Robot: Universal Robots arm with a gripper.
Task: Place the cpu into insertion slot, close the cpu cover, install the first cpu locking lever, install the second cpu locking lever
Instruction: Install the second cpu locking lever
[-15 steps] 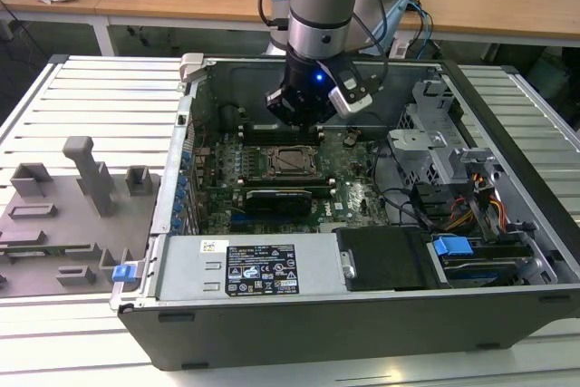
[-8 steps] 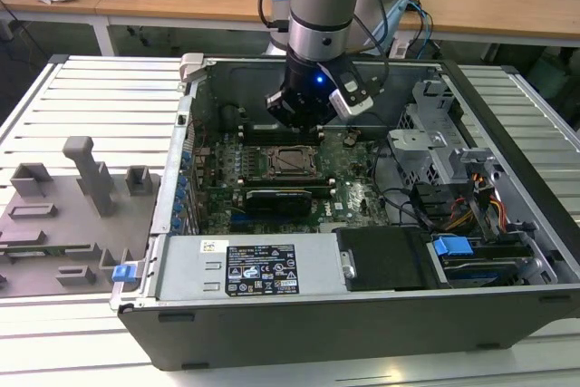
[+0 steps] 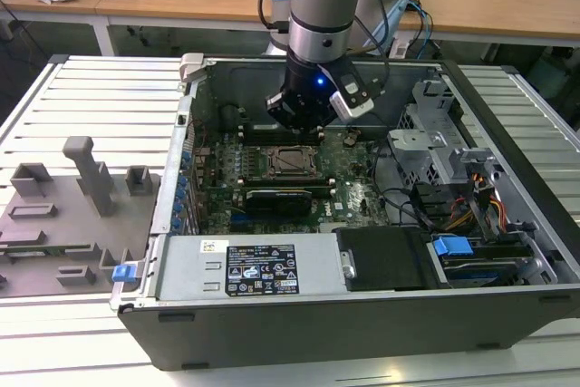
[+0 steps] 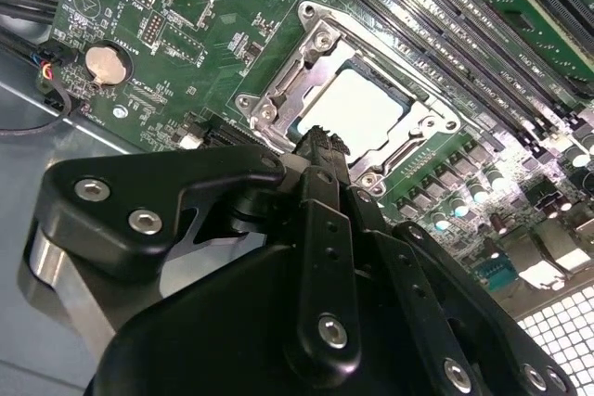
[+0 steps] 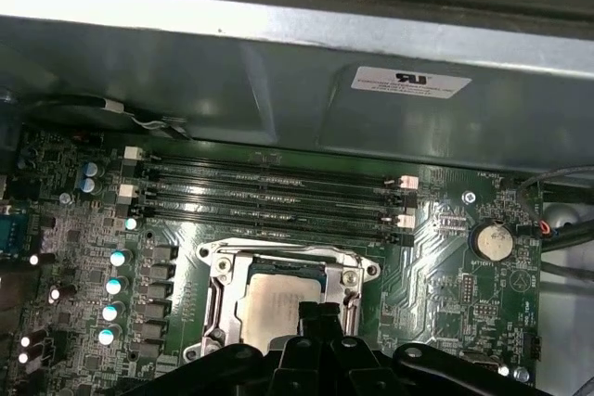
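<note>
The cpu [image 4: 360, 107] shows its pale metal top inside the insertion slot [image 3: 292, 161] on the green motherboard. Around it the silver cpu cover [image 4: 306, 67] lies flat, framing the chip. My gripper [image 4: 321, 139] hangs just above the socket's edge with its black fingers pressed together and nothing between them. In the first wrist view the fingertips [image 5: 311, 311] overlap the near edge of the cpu [image 5: 271, 296] and the cover [image 5: 223, 261]. In the exterior view the gripper [image 3: 302, 129] sits a little behind the socket, inside the open computer case. I cannot make out the locking levers.
Long black memory slots [image 5: 269, 194] run beside the socket, next to the case wall [image 5: 278, 71]. A black expansion card [image 3: 276, 198], a power supply [image 3: 263, 269], a drive cage [image 3: 435, 147] and cables [image 3: 471, 210] crowd the case. A grey fixture [image 3: 72, 197] lies on the table.
</note>
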